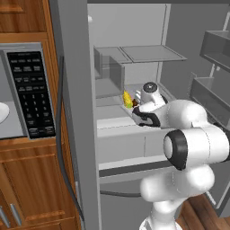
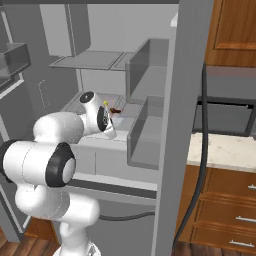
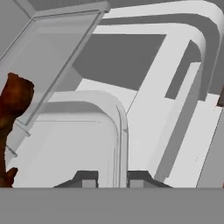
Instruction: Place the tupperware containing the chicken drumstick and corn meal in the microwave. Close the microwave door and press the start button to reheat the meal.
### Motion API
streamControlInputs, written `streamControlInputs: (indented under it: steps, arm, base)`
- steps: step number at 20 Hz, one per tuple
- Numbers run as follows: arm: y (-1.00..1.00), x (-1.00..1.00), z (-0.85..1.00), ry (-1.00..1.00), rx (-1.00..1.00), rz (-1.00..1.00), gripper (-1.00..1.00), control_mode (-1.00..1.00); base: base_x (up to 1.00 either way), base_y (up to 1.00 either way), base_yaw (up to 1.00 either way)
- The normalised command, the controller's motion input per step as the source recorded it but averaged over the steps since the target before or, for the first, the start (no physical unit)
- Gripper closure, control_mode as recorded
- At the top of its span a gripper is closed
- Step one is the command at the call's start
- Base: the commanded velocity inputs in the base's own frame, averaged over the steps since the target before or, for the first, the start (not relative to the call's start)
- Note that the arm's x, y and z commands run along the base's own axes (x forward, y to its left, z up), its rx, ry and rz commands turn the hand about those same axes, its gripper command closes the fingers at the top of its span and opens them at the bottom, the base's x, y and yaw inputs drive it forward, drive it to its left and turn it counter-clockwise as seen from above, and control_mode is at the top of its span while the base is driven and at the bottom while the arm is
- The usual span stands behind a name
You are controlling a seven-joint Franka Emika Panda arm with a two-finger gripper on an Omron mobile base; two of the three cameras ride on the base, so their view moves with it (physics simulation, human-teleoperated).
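Note:
My gripper (image 3: 113, 180) reaches into the open fridge, low on a shelf, in front of the arm (image 1: 193, 139). Its fingertips (image 3: 87, 178) stand close together on either side of the curved rim of the clear tupperware (image 3: 78, 144), gripping that rim. The reddish-brown chicken drumstick (image 3: 13, 113) lies at the tray's left edge in the hand view. Just past the hand (image 1: 146, 114) sits the yellow corn (image 1: 127, 99). From the right base view, corn (image 2: 105, 103) and drumstick (image 2: 116, 110) peek out beside the wrist. The microwave (image 1: 13, 58) with its black keypad (image 1: 30, 92) is at the far left.
The grey fridge door (image 1: 74, 112) stands open between the fridge shelves and the microwave, with a black handle running along it. Taller clear grey boxes (image 1: 110, 72) are mounted on the open fridge door. Door bins (image 1: 215, 49) are at the right. Wooden cabinets (image 1: 31, 179) sit below the microwave.

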Motion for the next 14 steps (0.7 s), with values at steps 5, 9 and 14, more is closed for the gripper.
streamControlInputs:
  steps: [5,9,14]
  arm:
    - [0.00,-0.97,0.83,0.00,0.16,0.00,1.00,-1.00]
    - [0.00,-0.79,0.84,0.02,0.18,0.00,1.00,-1.00]
    - [-0.09,-0.71,0.45,0.10,0.11,0.00,1.00,-1.00]
  base:
    - [0.00,0.00,0.00]
    - [0.00,0.00,0.00]
    - [0.00,0.00,0.00]
